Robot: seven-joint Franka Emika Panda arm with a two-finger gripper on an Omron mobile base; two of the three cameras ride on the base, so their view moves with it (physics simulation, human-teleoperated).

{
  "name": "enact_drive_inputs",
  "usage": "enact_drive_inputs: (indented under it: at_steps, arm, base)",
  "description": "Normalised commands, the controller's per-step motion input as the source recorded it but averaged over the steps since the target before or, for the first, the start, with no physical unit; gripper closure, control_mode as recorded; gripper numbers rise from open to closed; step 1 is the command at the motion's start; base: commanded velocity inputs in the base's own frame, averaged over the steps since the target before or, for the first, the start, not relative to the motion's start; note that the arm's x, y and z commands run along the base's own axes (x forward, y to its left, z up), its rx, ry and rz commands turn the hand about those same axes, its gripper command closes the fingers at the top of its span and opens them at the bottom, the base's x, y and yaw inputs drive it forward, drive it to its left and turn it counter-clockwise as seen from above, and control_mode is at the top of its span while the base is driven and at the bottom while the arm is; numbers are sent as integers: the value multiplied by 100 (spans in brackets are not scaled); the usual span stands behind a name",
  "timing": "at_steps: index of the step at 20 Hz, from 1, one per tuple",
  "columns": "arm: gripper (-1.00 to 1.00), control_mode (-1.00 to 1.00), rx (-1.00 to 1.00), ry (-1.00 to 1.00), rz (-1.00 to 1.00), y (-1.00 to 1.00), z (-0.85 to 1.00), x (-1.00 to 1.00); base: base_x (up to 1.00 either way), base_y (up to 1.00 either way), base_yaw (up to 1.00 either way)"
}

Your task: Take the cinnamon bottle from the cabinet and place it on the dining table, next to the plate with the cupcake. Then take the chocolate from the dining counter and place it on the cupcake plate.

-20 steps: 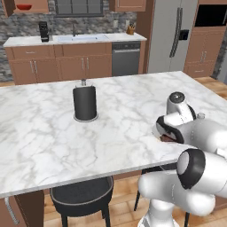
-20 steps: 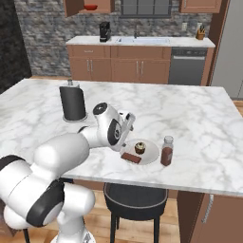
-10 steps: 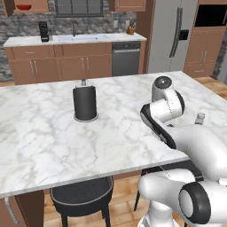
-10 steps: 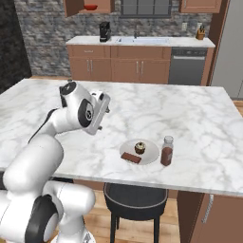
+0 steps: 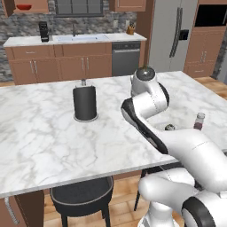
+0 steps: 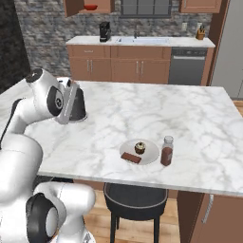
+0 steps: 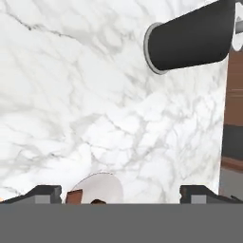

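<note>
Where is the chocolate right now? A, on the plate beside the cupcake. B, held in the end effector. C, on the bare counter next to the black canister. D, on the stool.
A: the chocolate lies on the white plate, just beside the cupcake.

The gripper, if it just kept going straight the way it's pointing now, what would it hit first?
Probably the bare marble tabletop. The hand view looks along the open gripper onto empty marble, between the plate near its fingertips and the black cylinder further off. Depth is unclear.
</note>
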Motion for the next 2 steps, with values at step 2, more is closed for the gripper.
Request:
enact_drive_inputs:
  at_steps: [2]
  arm:
    - [-100,-100,0,0,22,97,0,-15]
  base:
    - [0,0,0]
